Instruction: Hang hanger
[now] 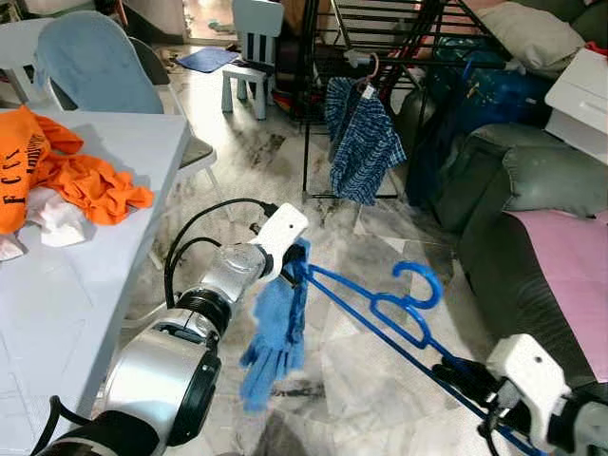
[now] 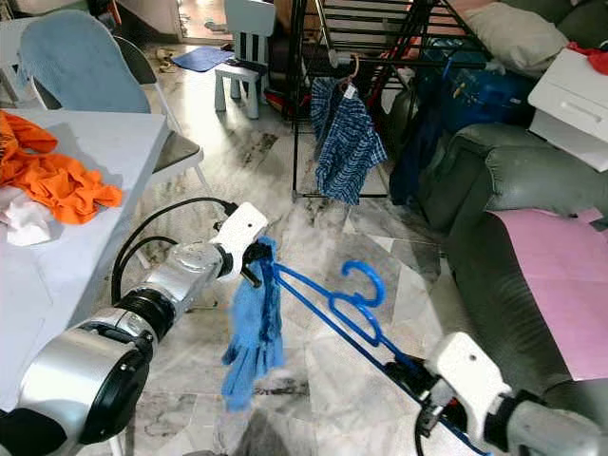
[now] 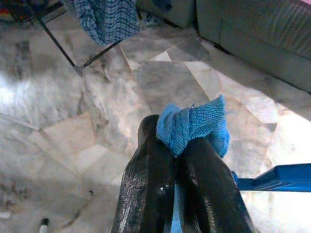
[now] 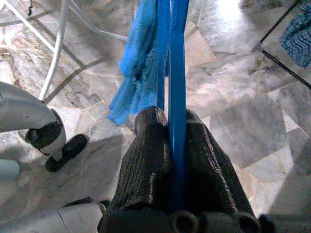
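left gripper (image 1: 288, 269) fingers pinching blue cloth (image 1: 275, 332), right gripper (image 1: 456, 372) fingers clamped on blue hanger (image 1: 380, 309) end, arms extended forward

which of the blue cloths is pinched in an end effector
The plain bright blue knit cloth, pinched by the left end effector beside the blue hanger. The checked dark blue garment hangs on the drying rack.

Open marble floor (image 1: 380, 351) lies between table (image 1: 85, 285), sofa (image 1: 503, 228) and drying rack (image 1: 380, 57).
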